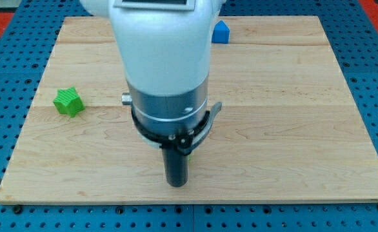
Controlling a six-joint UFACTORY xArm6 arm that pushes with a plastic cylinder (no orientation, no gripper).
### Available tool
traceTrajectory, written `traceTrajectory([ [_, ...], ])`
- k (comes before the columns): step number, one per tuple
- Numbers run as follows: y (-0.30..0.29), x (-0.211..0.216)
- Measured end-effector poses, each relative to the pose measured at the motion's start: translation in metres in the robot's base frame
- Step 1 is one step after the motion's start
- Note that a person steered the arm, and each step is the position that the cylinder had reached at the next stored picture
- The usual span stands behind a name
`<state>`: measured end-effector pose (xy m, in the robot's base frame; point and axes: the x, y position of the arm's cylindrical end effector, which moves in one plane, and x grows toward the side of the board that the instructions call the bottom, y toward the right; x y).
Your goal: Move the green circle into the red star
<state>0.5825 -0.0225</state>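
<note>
Hanging over the middle of the wooden table (292,116), the arm (163,58) fills the view's centre with its white housing and grey collar. My tip (176,185) sits near the view's bottom edge of the table, a little left of centre, with mostly bare wood around it. The arm carries no end effector, only the dark rod, so nothing is open, closed or held.

A green block (68,102) lies at the view's left, well apart from my tip and up-left of it. Its outline looks jagged, more star-like than round, though it is too small to say for sure. A blue block (221,31) shows at the view's top, just right of the white housing and partly hidden by it; its shape cannot be made out.

Only a sliver of green, likely the green circle, shows just right of the dark rod, and the red star is not visible; the arm covers much of the table's centre. A blue pegboard (2,96) surrounds the table.
</note>
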Motion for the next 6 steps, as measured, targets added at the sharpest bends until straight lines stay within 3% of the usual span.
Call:
traceTrajectory([
  [1,0.01,-0.007],
  [2,0.056,-0.006],
  [3,0.033,-0.027],
  [4,-0.084,-0.027],
  [5,-0.114,-0.033],
  [6,-0.104,-0.018],
])
